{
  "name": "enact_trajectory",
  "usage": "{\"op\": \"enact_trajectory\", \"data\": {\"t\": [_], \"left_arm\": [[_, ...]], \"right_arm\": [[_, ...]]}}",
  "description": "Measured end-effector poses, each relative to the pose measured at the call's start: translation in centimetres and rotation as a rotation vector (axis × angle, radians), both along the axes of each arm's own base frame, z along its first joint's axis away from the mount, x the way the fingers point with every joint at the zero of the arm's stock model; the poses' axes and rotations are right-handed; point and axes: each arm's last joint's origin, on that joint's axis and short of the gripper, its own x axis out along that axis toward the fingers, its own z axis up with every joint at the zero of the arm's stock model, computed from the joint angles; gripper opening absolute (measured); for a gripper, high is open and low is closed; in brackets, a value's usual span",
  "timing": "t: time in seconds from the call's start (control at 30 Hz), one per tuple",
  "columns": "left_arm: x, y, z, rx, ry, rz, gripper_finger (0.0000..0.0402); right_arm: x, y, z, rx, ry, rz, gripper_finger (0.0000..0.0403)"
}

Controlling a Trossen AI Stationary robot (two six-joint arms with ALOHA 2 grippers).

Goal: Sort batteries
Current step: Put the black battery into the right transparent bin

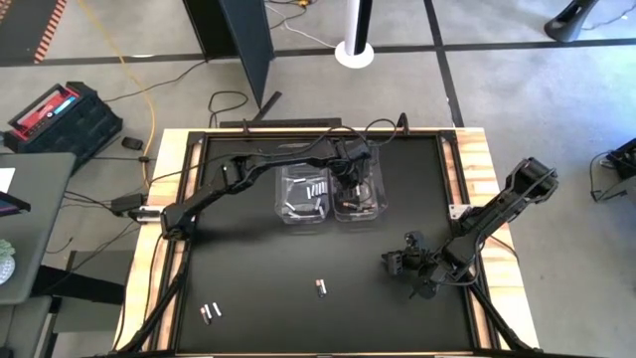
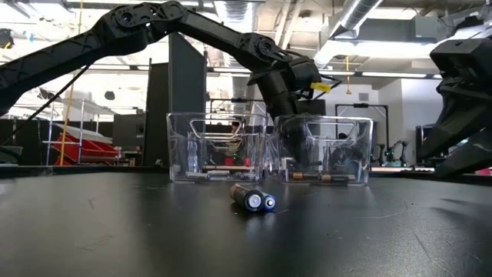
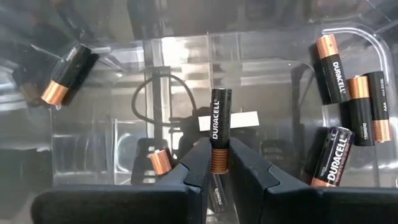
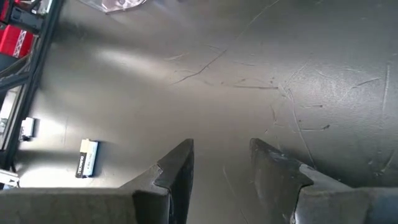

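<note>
Held battery: we find one black-and-copper cell (image 3: 220, 129) pinched between the left gripper (image 3: 219, 167) fingers, upright, copper end down, inside the right-hand clear bin (image 1: 360, 194).
Hidden parts: in the high view the left gripper itself is masked by its own arm over the bin.
Bin contents: we count several more dark copper-ended batteries (image 3: 329, 59) lying along the bin walls; one (image 3: 160, 162) is partly cut off behind a finger.
Left-hand bin: the neighbouring clear bin (image 1: 302, 195) holds silvery cells (image 1: 317, 189); we cannot make out their number.
Loose batteries: a pair (image 1: 320, 287) lies on the black table (image 1: 278, 268) mid-front, touching side by side; another pair (image 1: 210, 312) lies near the front left edge.
Right gripper: the right gripper (image 4: 221, 163) hangs over bare table, well apart from the bins, fingers spread, holding nothing.
Unclear: a pale cell (image 4: 86, 158) shows in the right wrist view; we cannot tell which loose battery it is.
</note>
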Motion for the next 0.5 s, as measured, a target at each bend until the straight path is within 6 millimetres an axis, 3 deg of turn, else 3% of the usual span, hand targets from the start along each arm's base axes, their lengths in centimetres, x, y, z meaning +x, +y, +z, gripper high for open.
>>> {"op": "enact_trajectory", "data": {"t": [0.5], "left_arm": [[0.0,-0.02,0.0,-0.001,0.001,0.002,0.0079]], "right_arm": [[0.0,0.01,0.0,-0.001,0.0,0.001,0.0173]]}}
